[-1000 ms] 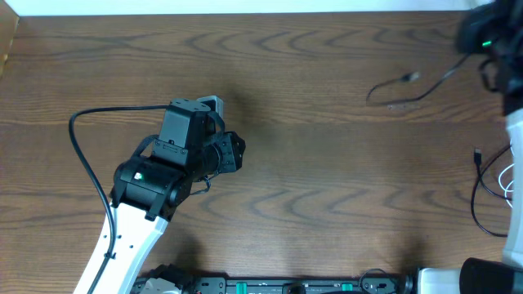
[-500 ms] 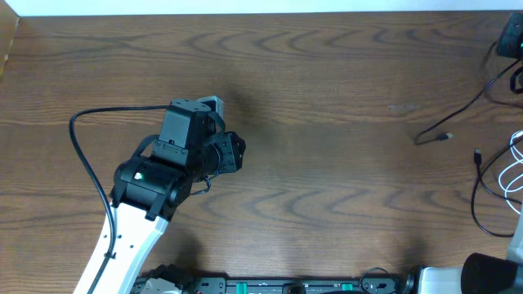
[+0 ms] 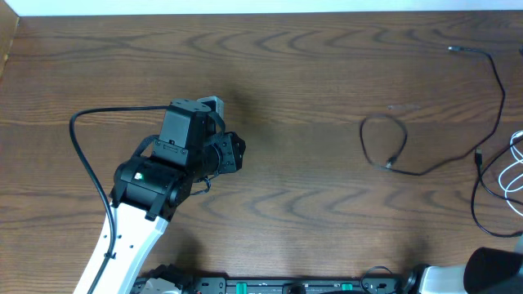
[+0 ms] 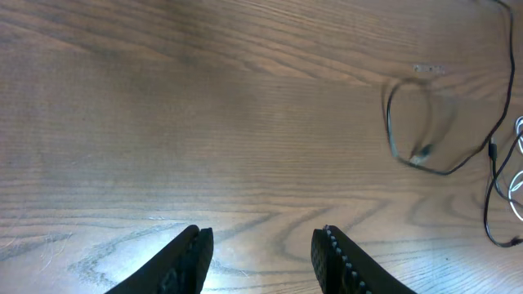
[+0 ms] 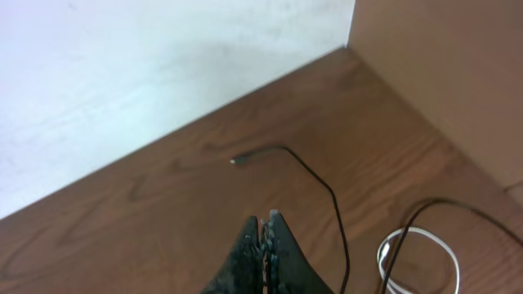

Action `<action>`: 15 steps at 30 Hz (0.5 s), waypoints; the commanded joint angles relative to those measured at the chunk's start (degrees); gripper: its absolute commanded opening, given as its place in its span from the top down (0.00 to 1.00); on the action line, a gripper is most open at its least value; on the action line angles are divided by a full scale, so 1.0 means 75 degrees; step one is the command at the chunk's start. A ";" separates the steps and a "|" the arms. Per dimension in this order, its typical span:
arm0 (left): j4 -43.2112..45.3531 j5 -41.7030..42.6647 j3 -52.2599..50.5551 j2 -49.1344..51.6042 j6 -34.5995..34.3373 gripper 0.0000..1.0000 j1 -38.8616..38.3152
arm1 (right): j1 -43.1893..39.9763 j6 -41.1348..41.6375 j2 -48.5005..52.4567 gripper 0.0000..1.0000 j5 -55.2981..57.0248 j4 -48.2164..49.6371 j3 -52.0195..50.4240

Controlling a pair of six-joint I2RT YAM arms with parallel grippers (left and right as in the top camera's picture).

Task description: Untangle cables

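The black cable point(image 3: 500, 106) lies on the table, running from a plug at the far right corner down to a small loop point(image 3: 382, 139) at middle right. It also shows in the left wrist view, black cable point(image 4: 391, 122), and the right wrist view, black cable point(image 5: 315, 175). The white cable point(image 3: 515, 167) is coiled at the right edge, white cable point(image 5: 417, 233), with a black strand point(image 5: 409, 224) across it. My left gripper point(image 3: 237, 153) hangs open at left of centre, far from both, left gripper point(image 4: 261, 241). My right gripper point(image 5: 264, 220) is shut, empty, beyond the overhead view's right edge.
The left arm's own thick black wire point(image 3: 78, 147) arcs over the table's left side. A pale wall point(image 5: 147, 73) and a brown side panel point(image 5: 441, 73) border the table's far right corner. The right arm's base point(image 3: 498, 273) shows at the bottom right.
The right gripper has left the overhead view. The black cable, which hung from it at the top right, now lies on the table with a loop at middle right. The left arm has not moved.
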 commanded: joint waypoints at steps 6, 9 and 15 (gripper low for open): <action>-0.0023 -0.0015 0.0041 -0.0050 0.0067 0.55 0.0032 | 0.0009 0.0189 0.0449 0.86 -0.1440 -0.1425 -0.0038; -0.0026 -0.0015 0.0041 -0.0050 0.0067 0.56 0.0032 | 0.0152 0.0189 0.0650 0.66 -0.1655 -0.2809 -0.0038; -0.0026 -0.0015 0.0041 -0.0050 0.0067 0.55 0.0032 | 0.0458 -0.0169 0.1405 0.56 -0.1649 -0.4191 -0.0052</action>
